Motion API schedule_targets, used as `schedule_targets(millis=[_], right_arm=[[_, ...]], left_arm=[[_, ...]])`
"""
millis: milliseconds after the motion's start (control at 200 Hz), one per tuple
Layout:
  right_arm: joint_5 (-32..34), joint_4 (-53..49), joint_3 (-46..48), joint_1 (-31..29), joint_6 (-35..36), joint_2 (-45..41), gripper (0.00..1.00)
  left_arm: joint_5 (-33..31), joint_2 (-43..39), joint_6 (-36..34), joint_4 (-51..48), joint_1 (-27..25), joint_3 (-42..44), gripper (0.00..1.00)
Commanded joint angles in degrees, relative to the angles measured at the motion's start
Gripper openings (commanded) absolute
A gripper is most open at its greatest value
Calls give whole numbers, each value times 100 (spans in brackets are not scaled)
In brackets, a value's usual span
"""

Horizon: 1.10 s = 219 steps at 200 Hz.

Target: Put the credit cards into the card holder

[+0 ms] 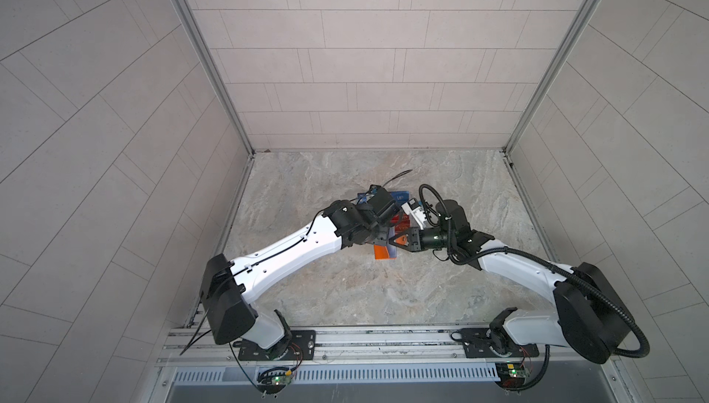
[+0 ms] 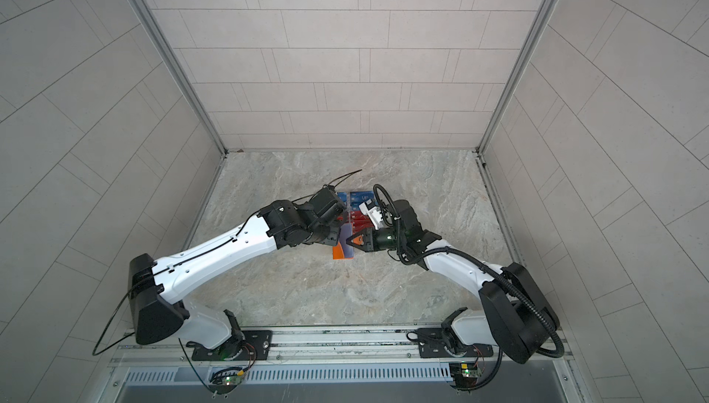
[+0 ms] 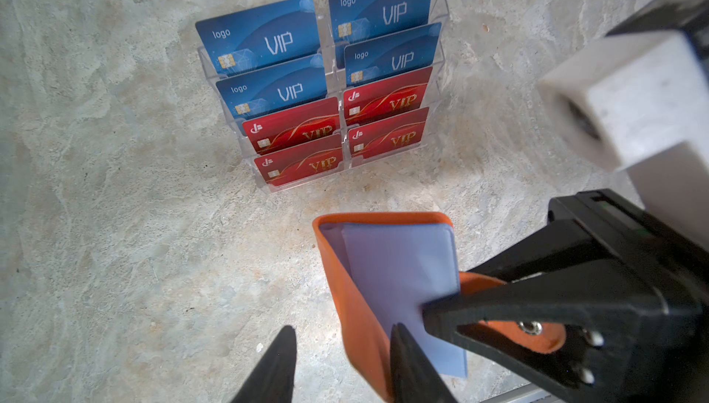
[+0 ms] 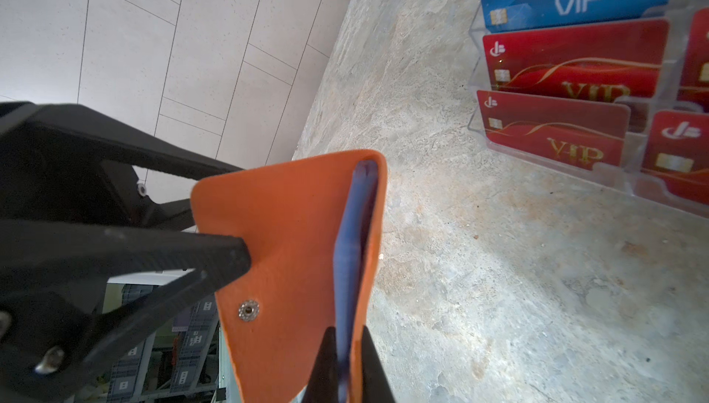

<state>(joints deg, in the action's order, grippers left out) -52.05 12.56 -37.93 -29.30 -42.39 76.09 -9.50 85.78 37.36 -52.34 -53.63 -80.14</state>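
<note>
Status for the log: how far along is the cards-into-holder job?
Done: the card holder is open, with its sleeves exposed.
In hand: the right gripper is shut on the sleeves. The fingers of the left gripper straddle the orange cover but have not yet closed.
Left: all eight credit cards, four blue and four red, sit in the clear rack. None is in the holder.

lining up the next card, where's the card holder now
In a top view the card holder is mid-table, clamped by the right gripper, just on the robot's side of the clear rack.
</note>
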Motion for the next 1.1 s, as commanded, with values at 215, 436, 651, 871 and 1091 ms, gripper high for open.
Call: schedule_targets(millis=[215, 436, 651, 871, 1091], right_arm=[[-47, 108, -236, -10, 76, 80, 0], [-8, -27, -253, -34, 143, 35, 0], [28, -267, -293, -53, 314, -15, 0], [49, -284, -302, -60, 336, 15, 0], [65, -252, -306, -68, 298, -10, 0]], left_arm=[[748, -208, -468, -444, 160, 7, 37], [805, -63, -597, -637, 203, 46, 31], [889, -156, -616, -705, 280, 142, 24], [1331, -482, -457, -331, 588, 592, 28], [1782, -653, -234, 212, 677, 1133, 36]])
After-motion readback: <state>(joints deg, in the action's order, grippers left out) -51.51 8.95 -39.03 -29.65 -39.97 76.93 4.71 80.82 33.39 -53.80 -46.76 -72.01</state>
